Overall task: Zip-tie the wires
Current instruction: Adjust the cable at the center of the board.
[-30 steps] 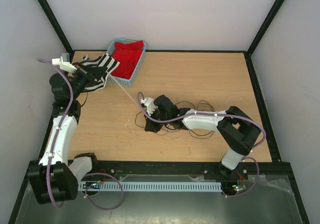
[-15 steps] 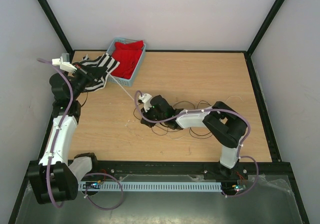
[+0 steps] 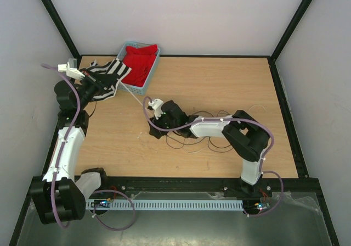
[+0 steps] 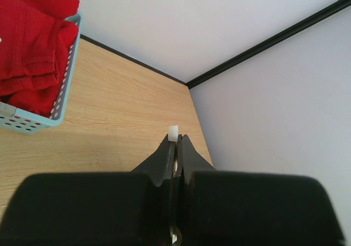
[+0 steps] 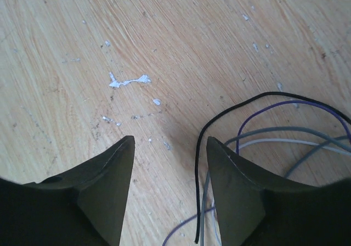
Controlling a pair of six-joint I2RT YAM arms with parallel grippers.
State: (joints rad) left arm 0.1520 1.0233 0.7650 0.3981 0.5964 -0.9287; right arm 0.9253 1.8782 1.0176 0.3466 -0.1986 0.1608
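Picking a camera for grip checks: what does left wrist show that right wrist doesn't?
Left wrist only: the left gripper shut on the zip tie, whose white tip pokes out, plus the blue basket of red cloth and the enclosure walls. Right wrist only: the right gripper open and empty, the wires lying by one finger, white scuffs. Both: the wooden table.

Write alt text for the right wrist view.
The right gripper hangs with dark jaws open above a scuffed light wooden tabletop, holding nothing. Thin looping wires, black, purple, grey and pale, curl on the wood beside one jaw, the black strand reaching into the gap.
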